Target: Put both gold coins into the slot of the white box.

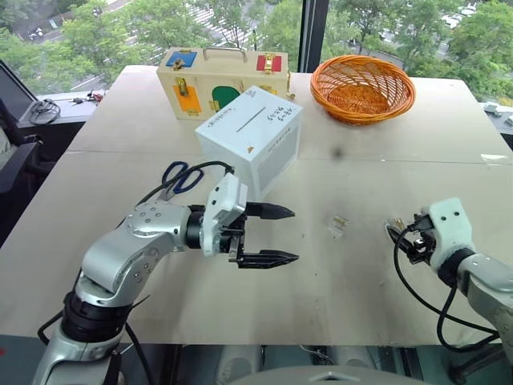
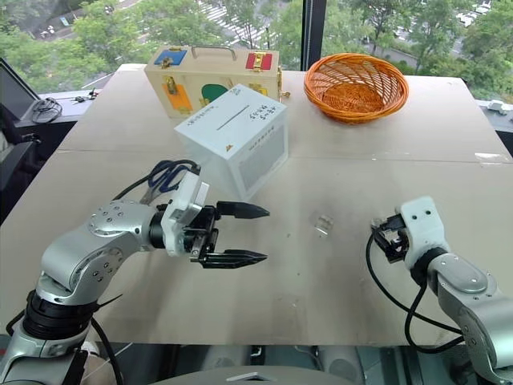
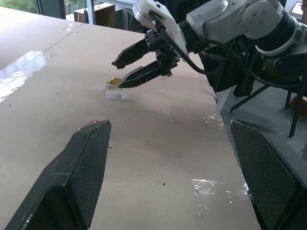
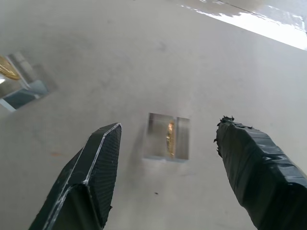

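Right gripper (image 4: 165,163), lower right of the head view, is angled down at the table, jaws apart and empty, straddling a clear holder (image 4: 167,136) with a gold coin (image 4: 170,138) on edge between the fingertips. The second gold coin (image 4: 5,67) sits in another holder (image 1: 337,225) at mid-frame. Left gripper (image 1: 268,235), centre-left, points level toward the right, wide open and empty. The white box (image 1: 250,138) stands beyond, upper centre, slot up.
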